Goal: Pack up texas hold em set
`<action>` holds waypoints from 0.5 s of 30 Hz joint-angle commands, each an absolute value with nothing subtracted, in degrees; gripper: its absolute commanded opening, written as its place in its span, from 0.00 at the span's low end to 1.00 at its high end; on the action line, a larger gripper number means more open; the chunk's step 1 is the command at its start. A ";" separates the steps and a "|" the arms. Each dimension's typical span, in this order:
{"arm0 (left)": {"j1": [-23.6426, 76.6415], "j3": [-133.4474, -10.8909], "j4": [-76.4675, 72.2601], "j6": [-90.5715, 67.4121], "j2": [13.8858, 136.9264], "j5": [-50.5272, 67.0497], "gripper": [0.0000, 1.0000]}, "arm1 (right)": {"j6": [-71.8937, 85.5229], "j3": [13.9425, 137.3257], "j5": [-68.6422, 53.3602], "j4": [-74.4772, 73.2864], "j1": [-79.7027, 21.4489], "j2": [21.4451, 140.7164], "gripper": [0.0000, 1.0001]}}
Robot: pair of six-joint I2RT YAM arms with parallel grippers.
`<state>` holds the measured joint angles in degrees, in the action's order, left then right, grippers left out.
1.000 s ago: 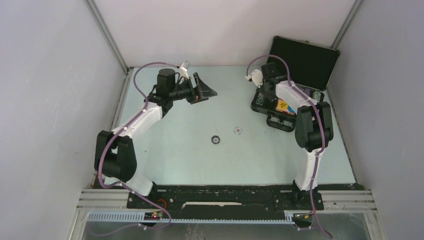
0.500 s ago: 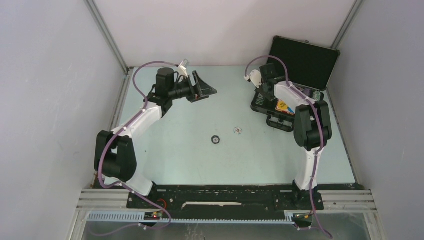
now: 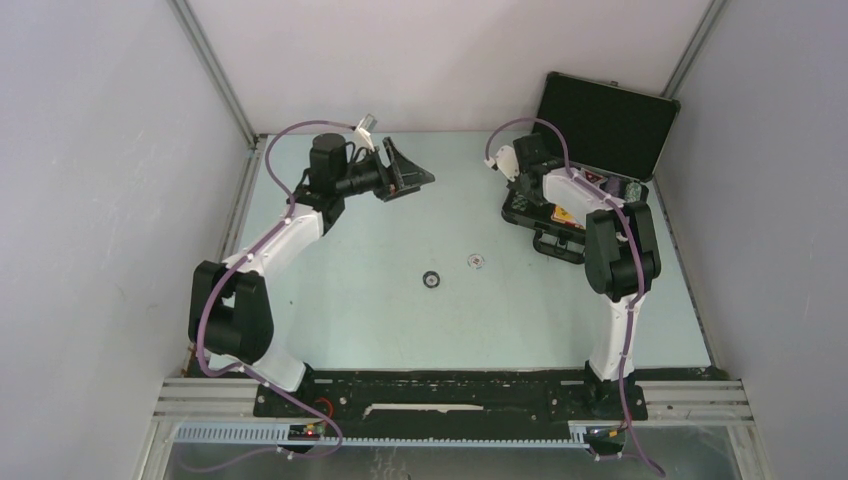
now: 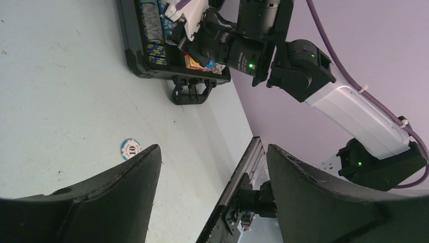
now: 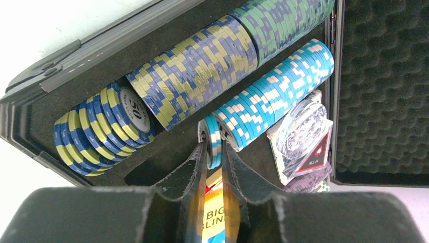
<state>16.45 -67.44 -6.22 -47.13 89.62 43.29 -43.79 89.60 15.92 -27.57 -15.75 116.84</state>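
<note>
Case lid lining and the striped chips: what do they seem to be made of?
Lid lining: soft matte black foam, going by its egg-crate dimples. Striped chips: hard plastic or clay composite, hard to tell which; smooth edges with inlaid colour blocks and a slight sheen. The light-blue chip pinched in the right gripper looks the same.
</note>
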 commanded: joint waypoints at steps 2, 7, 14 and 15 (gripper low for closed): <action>15.92 -66.90 -9.40 -48.32 89.47 44.82 0.82 | -44.80 88.86 17.94 -24.57 -16.22 115.49 0.26; 15.91 -66.73 -9.83 -48.68 89.39 45.04 0.82 | -45.12 88.00 19.27 -23.77 -16.64 114.58 0.29; 15.91 -66.54 -10.53 -49.21 89.25 45.25 0.81 | -45.00 85.94 21.54 -20.92 -17.47 112.64 0.35; 15.91 -66.56 -10.59 -49.26 89.29 45.37 0.82 | -45.00 85.81 21.84 -20.65 -17.41 112.59 0.35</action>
